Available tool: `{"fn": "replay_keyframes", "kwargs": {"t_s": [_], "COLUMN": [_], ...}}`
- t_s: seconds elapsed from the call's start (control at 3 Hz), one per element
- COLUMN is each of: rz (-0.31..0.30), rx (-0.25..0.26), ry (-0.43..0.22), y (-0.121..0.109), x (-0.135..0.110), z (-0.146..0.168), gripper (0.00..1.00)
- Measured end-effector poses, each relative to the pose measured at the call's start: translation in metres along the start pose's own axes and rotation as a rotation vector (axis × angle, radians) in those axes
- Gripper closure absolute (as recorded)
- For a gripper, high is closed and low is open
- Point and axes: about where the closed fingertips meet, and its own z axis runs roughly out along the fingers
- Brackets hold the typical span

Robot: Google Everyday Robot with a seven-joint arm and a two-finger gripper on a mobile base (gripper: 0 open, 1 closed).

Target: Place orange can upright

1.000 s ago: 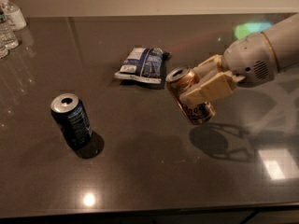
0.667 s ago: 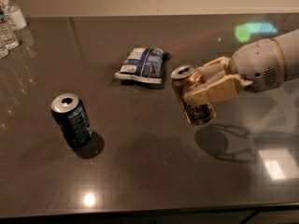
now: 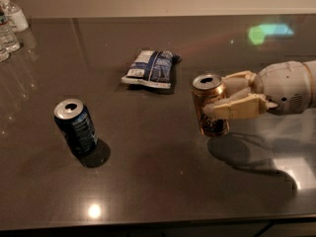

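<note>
The orange can (image 3: 209, 104) is orange-brown with a silver top. It stands close to upright, a little above the dark table (image 3: 163, 181), right of centre. My gripper (image 3: 228, 102) reaches in from the right and is shut on the can's right side. Its tan fingers (image 3: 233, 108) wrap around the can's middle. The can's shadow lies on the table just below and to the right of it.
A dark blue can (image 3: 75, 127) stands upright at the left. A blue and white snack bag (image 3: 150, 67) lies flat behind the centre. Clear water bottles (image 3: 11, 26) stand at the far left corner. The table's front edge runs along the bottom.
My gripper has turned the orange can from tilted to nearly upright and shifted it slightly to the right. The blue can and bag have not moved.
</note>
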Motion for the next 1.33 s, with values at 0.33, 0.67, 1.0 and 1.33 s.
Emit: {"fn": "replay_keyframes", "kwargs": {"t_s": [0.33, 0.67, 1.0, 1.33], "rz": [-0.022, -0.039, -0.035, -0.025], "rx": [0.023, 0.027, 0.014, 0.014], "ry": [-0.048, -0.086, -0.124, -0.127], "y": [-0.002, -0.003, -0.008, -0.012], "x": [0.016, 0.023, 0.03, 0.034], "z": [0.0, 0.001, 0.015, 0.022], "gripper": [1.0, 1.0, 1.0, 1.0]}}
